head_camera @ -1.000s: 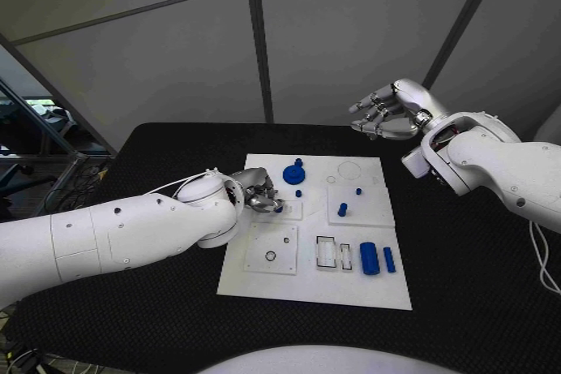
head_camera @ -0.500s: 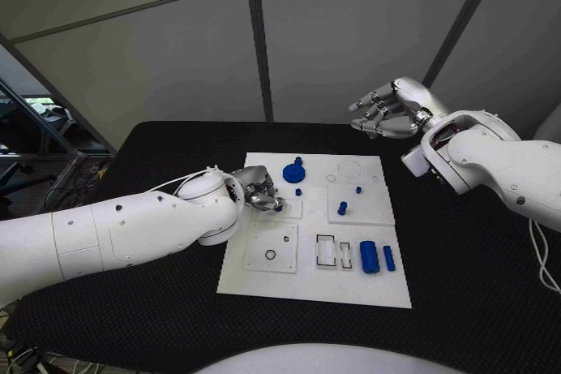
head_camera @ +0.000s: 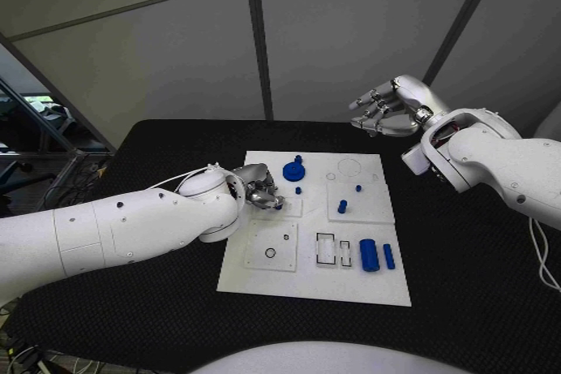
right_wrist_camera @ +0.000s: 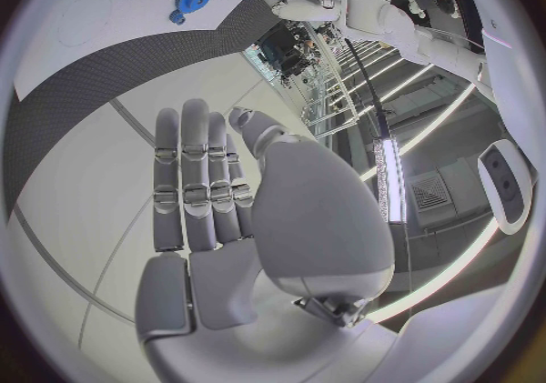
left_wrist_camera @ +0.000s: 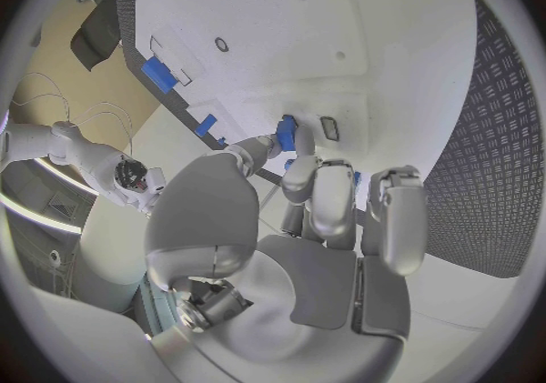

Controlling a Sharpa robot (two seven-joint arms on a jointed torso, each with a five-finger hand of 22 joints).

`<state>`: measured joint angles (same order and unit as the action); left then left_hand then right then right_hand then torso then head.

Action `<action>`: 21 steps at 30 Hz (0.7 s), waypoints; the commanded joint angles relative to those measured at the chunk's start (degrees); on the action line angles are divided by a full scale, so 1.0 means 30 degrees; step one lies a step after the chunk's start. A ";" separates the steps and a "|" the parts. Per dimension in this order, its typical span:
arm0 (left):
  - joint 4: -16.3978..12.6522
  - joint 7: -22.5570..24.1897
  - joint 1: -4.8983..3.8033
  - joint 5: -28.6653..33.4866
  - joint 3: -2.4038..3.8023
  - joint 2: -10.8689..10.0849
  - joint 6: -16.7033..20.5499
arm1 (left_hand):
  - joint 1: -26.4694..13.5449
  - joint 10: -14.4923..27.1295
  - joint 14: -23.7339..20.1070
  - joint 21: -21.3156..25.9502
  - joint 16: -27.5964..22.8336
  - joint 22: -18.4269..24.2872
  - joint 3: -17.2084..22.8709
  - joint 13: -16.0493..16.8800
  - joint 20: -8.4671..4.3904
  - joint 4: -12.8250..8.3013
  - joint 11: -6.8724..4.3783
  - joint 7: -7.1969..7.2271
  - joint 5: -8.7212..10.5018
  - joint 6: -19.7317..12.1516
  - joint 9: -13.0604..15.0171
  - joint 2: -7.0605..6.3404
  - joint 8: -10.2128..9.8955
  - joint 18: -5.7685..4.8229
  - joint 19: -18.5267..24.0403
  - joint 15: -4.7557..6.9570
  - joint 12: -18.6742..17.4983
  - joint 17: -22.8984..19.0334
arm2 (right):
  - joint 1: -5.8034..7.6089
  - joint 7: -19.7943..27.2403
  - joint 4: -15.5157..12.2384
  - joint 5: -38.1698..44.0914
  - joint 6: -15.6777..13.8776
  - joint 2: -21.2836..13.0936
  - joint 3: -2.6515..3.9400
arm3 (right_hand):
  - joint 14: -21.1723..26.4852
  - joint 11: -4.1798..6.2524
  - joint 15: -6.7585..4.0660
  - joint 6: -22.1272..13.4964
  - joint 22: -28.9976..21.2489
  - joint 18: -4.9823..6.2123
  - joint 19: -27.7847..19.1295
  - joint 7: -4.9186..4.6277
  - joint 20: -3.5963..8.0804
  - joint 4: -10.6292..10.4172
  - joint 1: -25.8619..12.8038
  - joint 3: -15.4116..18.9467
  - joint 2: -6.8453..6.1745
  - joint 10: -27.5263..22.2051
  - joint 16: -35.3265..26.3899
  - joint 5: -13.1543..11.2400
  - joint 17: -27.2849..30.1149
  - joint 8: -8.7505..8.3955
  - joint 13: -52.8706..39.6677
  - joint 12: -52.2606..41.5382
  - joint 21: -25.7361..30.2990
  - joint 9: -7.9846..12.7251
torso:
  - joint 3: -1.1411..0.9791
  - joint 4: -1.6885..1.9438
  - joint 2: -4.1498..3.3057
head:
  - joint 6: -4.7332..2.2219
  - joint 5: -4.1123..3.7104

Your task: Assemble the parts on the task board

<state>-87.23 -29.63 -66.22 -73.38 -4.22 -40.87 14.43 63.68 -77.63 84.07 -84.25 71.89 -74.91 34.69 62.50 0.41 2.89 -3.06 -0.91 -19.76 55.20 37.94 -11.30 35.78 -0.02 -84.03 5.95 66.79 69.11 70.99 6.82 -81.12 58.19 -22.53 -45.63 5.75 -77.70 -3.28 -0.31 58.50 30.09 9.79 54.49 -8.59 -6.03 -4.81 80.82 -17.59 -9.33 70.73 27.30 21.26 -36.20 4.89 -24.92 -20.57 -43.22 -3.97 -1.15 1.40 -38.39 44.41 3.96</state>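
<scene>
Left hand (head_camera: 259,193) pinched a small blue part (left_wrist_camera: 286,135) at its fingertips, directly over the task board (head_camera: 314,289) near a small slot (left_wrist_camera: 328,128); right hand (head_camera: 387,108) hung open, well apart.

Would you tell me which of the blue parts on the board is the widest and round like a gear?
The gear-shaped blue disc near the task board's far edge; the others are slim pegs or bars.

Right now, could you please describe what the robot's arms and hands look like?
Both arms are smooth, glossy white shells with rounded joints. The left arm has small dark dots along its casing and a thin white cable looping near the wrist. The left hand and right hand are silver metal, with jointed fingers.
</scene>
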 commanded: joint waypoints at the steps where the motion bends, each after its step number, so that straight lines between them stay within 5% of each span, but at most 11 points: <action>1: -0.0036 -0.0151 0.0119 0.0104 -0.0111 0.0030 -0.0704 | 0.0610 -0.0150 0.0472 -0.0114 0.0034 -0.2225 0.1439 0.0066 -0.0116 -0.1570 -0.0021 -0.0010 -0.0172 0.0141 0.0059 0.0164 -0.0020 0.0620 -0.0947 0.0105 0.0091 0.0027 | 0.0039 0.0101 -0.0034 -0.0013 0.0069 -0.0003 0.0012 | -0.0169 -0.0044 -0.0030 0.0122 -0.0019 0.0209 0.0101 -0.0023 -0.0054 -0.0080 -0.0252 0.0017 -0.0010 0.0135 -0.0046 0.0086 -0.0021 -0.0104 0.0021 0.0096 0.0064 0.0008 | 0.0009 0.0031 0.0011 | 0.0029 0.0012; 14: -0.0087 -0.0201 0.0113 -0.0515 -0.0109 0.0005 -0.0174 | 0.0830 -0.0280 0.0479 -0.0297 0.0048 -0.2517 0.1609 0.0176 -0.0114 -0.1767 -0.0016 -0.0044 -0.0355 0.0237 0.0160 0.0081 0.0016 0.0559 -0.1056 0.0106 0.0176 0.0047 | 0.0039 0.0123 -0.0035 -0.0013 0.0046 0.0000 0.0012 | -0.0169 -0.0044 -0.0030 0.0122 -0.0019 0.0209 0.0101 -0.0023 -0.0054 -0.0080 -0.0252 0.0017 -0.0010 0.0135 -0.0046 0.0086 -0.0021 -0.0104 0.0021 0.0096 0.0064 0.0008 | 0.0012 0.0029 0.0010 | 0.0026 0.0069; 21: -0.0097 -0.0281 0.0107 -0.0958 -0.0108 -0.0041 -0.0183 | 0.0853 -0.0409 0.0487 -0.0423 0.0054 -0.2724 0.1770 0.0202 -0.0102 -0.1861 0.0008 -0.0082 -0.1185 0.0365 0.0330 -0.0118 0.0042 0.0517 -0.1134 0.0091 0.0172 0.0062 | 0.0039 0.0126 -0.0033 -0.0013 0.0059 0.0001 0.0012 | -0.0169 -0.0044 -0.0030 0.0122 -0.0019 0.0209 0.0101 -0.0023 -0.0054 -0.0080 -0.0252 0.0017 -0.0010 0.0135 -0.0046 0.0086 -0.0021 -0.0104 0.0021 0.0096 0.0064 0.0008 | 0.0014 0.0017 0.0006 | 0.0043 0.0068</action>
<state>-87.54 -29.68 -66.14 -74.74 -4.30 -40.88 14.94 64.90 -78.29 84.02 -85.13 71.89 -74.90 34.70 63.05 0.41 2.90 -2.84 -1.22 -22.90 55.92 38.80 -12.22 35.54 3.03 -84.03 5.98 67.18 69.21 70.99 6.82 -81.14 58.19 -22.52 -45.62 5.75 -77.70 -3.28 -0.31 58.50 30.10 9.79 54.49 -8.59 -6.03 -4.81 80.82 -17.59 -9.33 70.73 27.30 21.26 -36.19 4.89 -24.93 -20.57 -43.22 -3.97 -1.12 1.47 -38.37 44.49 4.19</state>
